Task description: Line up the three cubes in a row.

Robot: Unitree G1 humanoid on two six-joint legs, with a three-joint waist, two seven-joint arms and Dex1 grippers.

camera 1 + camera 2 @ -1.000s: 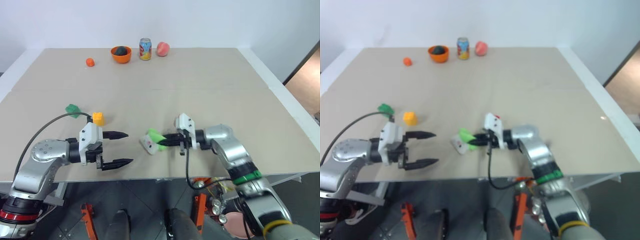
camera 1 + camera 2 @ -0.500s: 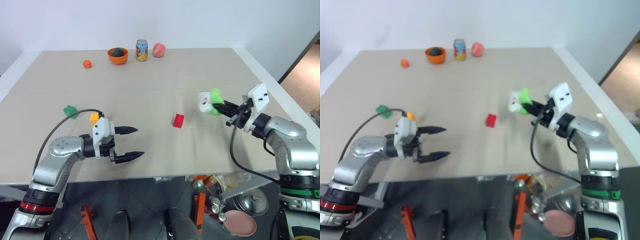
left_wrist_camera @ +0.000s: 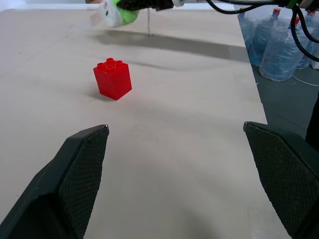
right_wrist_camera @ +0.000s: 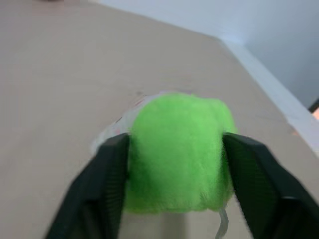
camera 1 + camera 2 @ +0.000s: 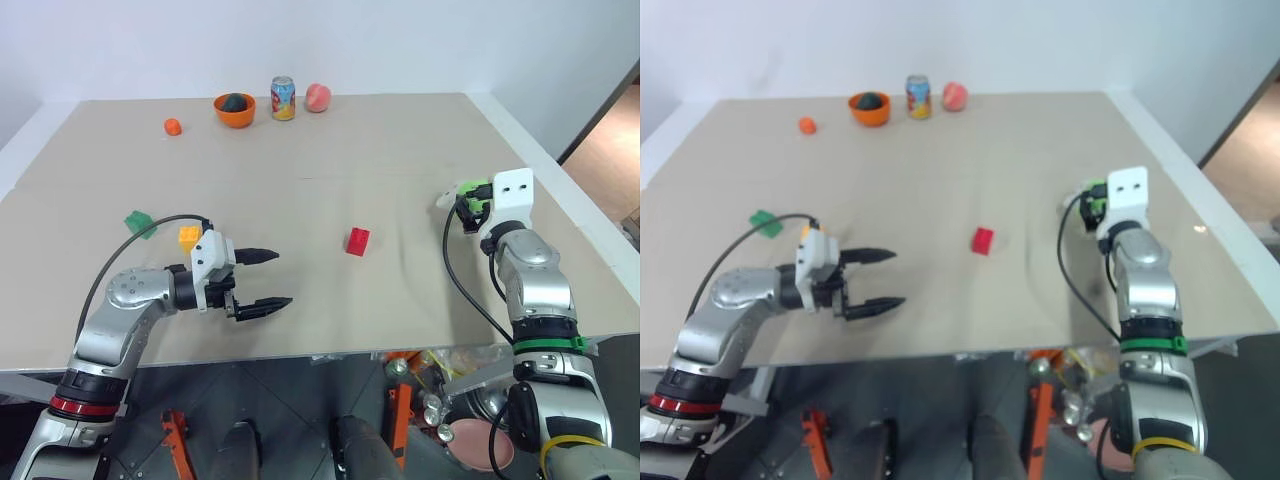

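Observation:
The red cube (image 5: 357, 241) stands alone mid-table, and it is upright ahead of my left fingers in the left wrist view (image 3: 113, 78). The yellow cube (image 5: 189, 237) lies just behind my left wrist, with the green cube (image 5: 139, 222) further left of it. My left gripper (image 5: 265, 280) hovers open and empty, pointing right toward the red cube. My right gripper (image 5: 465, 205) is at the table's right side. Its fingers (image 4: 107, 184) are closed on the lime-green and white plush toy (image 4: 177, 149).
Along the far edge stand an orange bowl (image 5: 234, 108) with a dark item in it, a drink can (image 5: 283, 98) and a peach-coloured fruit (image 5: 318, 97). A small round orange object (image 5: 173, 126) lies left of them. Water bottles (image 3: 284, 50) stand on the floor beyond the table's right edge.
My right arm swung the plush toy from the table's middle to the right side, uncovering the red cube, and its fingers are still closed on the toy. My left gripper has barely moved.

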